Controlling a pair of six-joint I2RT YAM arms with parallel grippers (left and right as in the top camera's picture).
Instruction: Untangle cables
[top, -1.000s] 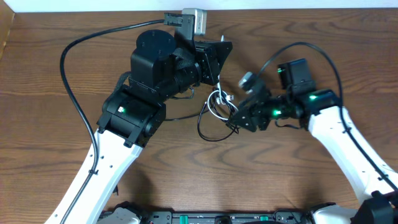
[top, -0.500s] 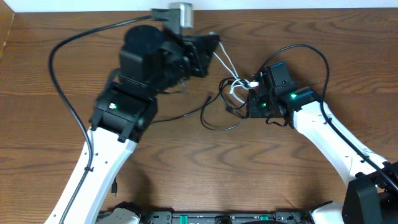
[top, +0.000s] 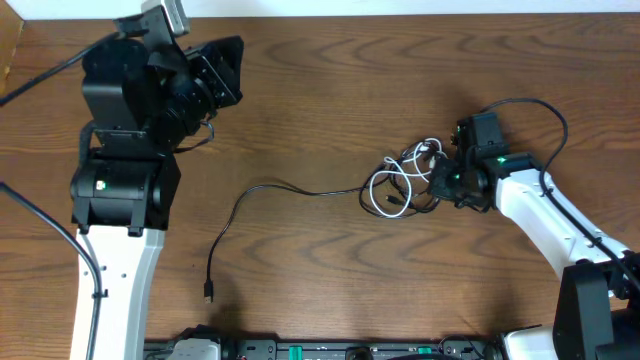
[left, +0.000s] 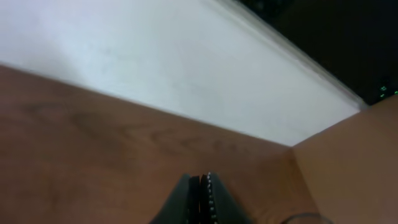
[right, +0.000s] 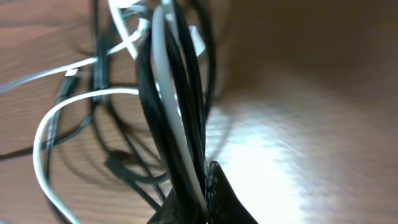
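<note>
Far left of the counter (top: 320, 290): left claw (left: 200, 194), fingers pressed together, nothing between them. At the right: right claw (top: 444, 182), clamped on a bunch of black and white strands. The white cable (top: 380, 195) loops in a tangle on the counter just left of that claw. The black cable (top: 270, 187) is partly in the tangle. Its long tail runs left, then curves near to a plug (top: 208, 293), well apart from both claws.

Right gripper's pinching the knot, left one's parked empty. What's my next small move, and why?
Probably bring the empty left gripper to the straight run of the thin black cable: it lies free on the wooden table, while its other end loops with the thin white cable in the shut right gripper.
</note>
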